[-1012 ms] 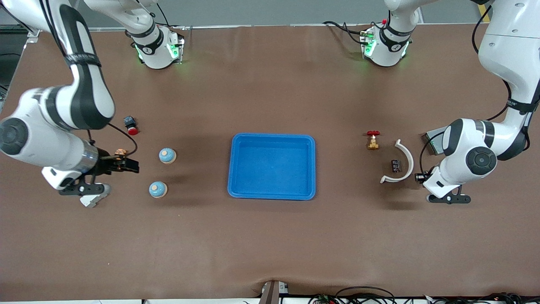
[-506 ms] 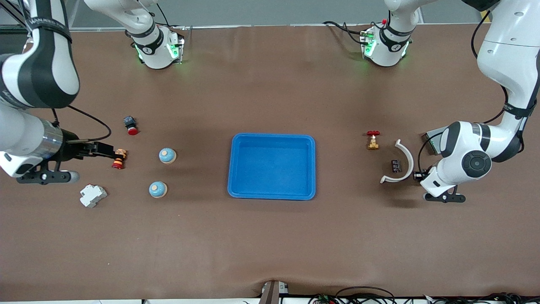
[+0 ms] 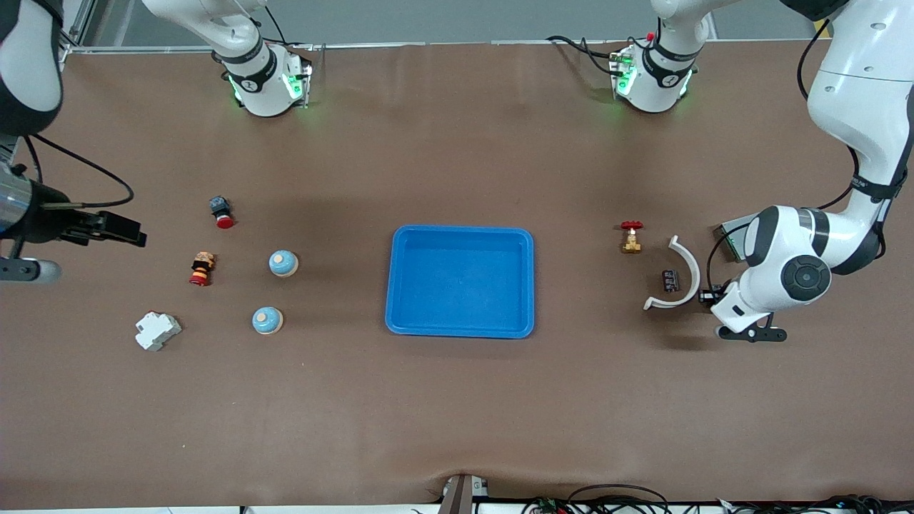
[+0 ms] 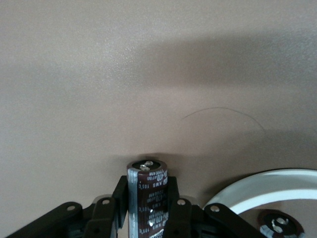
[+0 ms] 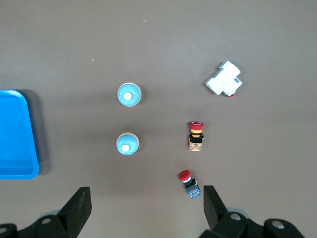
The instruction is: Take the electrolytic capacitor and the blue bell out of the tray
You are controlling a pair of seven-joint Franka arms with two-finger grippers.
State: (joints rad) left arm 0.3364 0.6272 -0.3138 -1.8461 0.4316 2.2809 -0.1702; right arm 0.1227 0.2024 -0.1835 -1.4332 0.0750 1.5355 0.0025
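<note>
Tray is empty, so removal looks nearly done. Left claw is clamped on a capacitor, low over the desk just beside the white curved piece; a second capacitor sits inside that curve. What's left, I'd judge: release it. Right claw is spread wide and empty, up over its end of the desk; two blue bells lie between it and the tray. Brown mat surface, grey floor.

We see even, soft overhead light; faint shadows fall beside the tray, and a broad, blurred shadow darkens the table past the left fingers.
</note>
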